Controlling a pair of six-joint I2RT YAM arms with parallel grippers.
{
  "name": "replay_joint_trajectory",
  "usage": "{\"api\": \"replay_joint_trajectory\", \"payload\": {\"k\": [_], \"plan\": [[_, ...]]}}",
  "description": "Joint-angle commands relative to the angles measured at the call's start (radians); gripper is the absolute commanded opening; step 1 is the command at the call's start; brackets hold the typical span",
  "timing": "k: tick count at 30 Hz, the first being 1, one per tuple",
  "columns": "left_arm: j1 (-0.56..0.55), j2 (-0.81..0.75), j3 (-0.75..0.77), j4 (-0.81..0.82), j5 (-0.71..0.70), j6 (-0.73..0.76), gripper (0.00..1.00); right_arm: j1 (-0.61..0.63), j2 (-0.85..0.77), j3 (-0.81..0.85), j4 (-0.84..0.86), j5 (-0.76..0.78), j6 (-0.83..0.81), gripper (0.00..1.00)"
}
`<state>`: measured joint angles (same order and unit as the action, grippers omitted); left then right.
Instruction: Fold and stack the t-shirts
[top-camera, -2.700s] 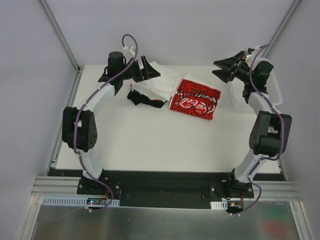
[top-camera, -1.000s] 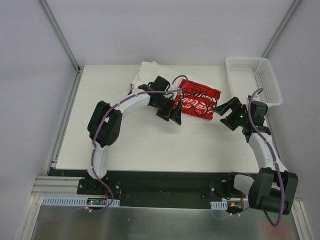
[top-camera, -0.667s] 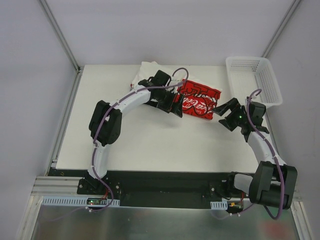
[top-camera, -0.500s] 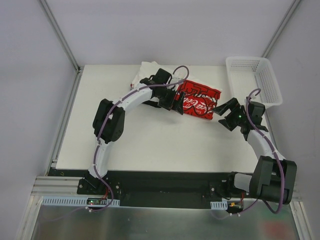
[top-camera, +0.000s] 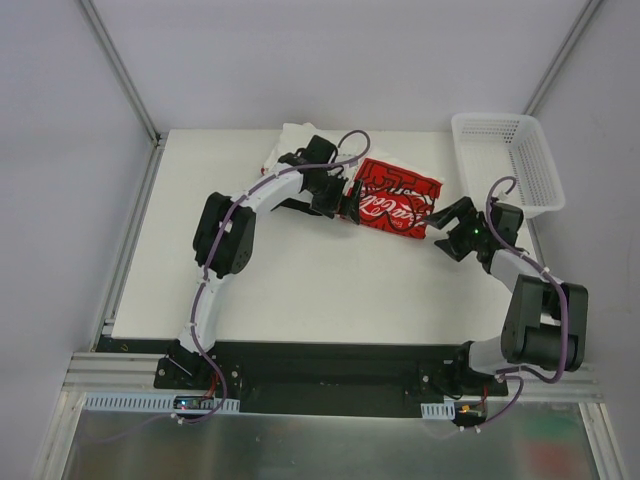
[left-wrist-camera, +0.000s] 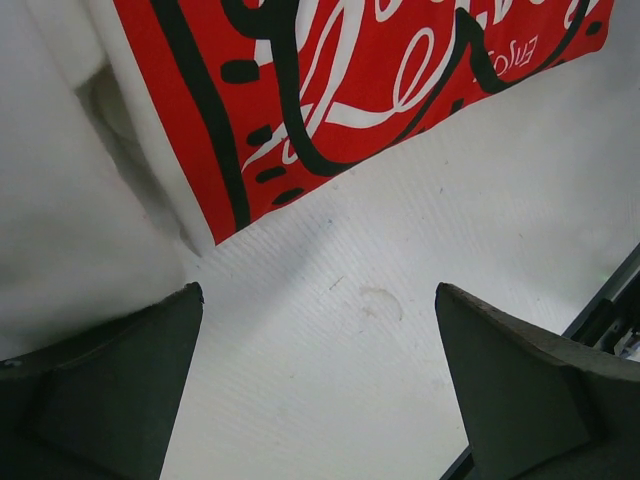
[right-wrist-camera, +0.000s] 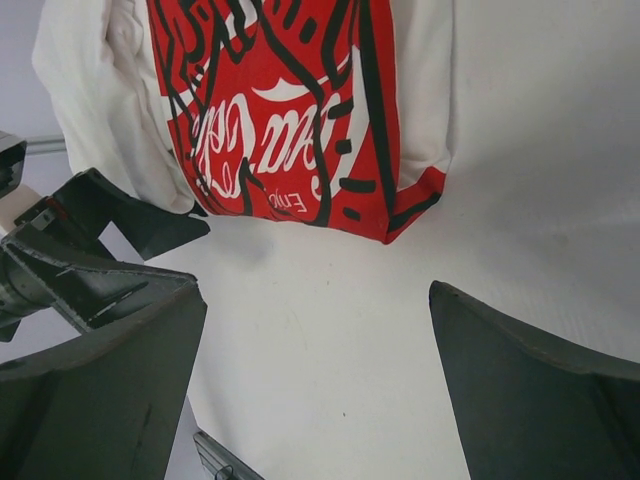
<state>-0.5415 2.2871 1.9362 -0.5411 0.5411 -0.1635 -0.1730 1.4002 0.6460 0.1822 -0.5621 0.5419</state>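
Note:
A folded red t-shirt with white lettering lies at the back middle of the table. It also shows in the left wrist view and the right wrist view. White shirts lie bunched to its left, partly under my left arm, and white cloth shows beside the red one. My left gripper is open and empty, low at the red shirt's left edge. My right gripper is open and empty, just off the shirt's right corner. The black shirt is hidden.
A white mesh basket stands at the back right corner. The table runs bare toward its near edge. My left gripper's fingers show in the right wrist view, beside the shirts.
Both arms have come down from the back of the table. The left gripper has slid up to the red shirt's left edge and the right gripper has come down toward its right corner.

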Motion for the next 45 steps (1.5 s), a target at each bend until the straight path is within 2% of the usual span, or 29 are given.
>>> {"api": "replay_joint_trajectory", "payload": {"k": [1, 5, 14, 28, 36, 40, 42, 45], "plan": [[0.003, -0.008, 0.052, -0.019, 0.013, 0.027, 0.99, 0.006, 0.083, 0.000, 0.109, 0.007, 0.016, 0.96], [0.011, -0.009, 0.052, -0.023, 0.013, 0.032, 0.99, 0.013, 0.163, 0.013, 0.164, 0.002, 0.041, 0.96], [0.061, 0.049, 0.099, -0.022, 0.057, 0.033, 0.99, 0.056, 0.262, 0.092, 0.169, 0.036, 0.044, 0.96], [0.098, 0.135, 0.145, -0.017, 0.095, 0.027, 0.98, 0.093, 0.326, 0.176, 0.155, 0.065, 0.050, 0.99], [0.100, 0.161, 0.173, 0.006, 0.125, 0.010, 0.98, 0.095, 0.321, 0.152, 0.192, 0.077, 0.059, 0.82], [0.098, 0.166, 0.172, 0.018, 0.140, 0.002, 0.98, 0.095, 0.304, 0.123, 0.215, 0.096, 0.063, 0.63], [0.097, 0.169, 0.165, 0.026, 0.143, 0.001, 0.98, 0.095, 0.301, 0.118, 0.220, 0.096, 0.064, 0.62], [0.095, 0.169, 0.152, 0.032, 0.145, -0.001, 0.97, 0.096, 0.306, 0.107, 0.232, 0.096, 0.073, 0.53]]}}
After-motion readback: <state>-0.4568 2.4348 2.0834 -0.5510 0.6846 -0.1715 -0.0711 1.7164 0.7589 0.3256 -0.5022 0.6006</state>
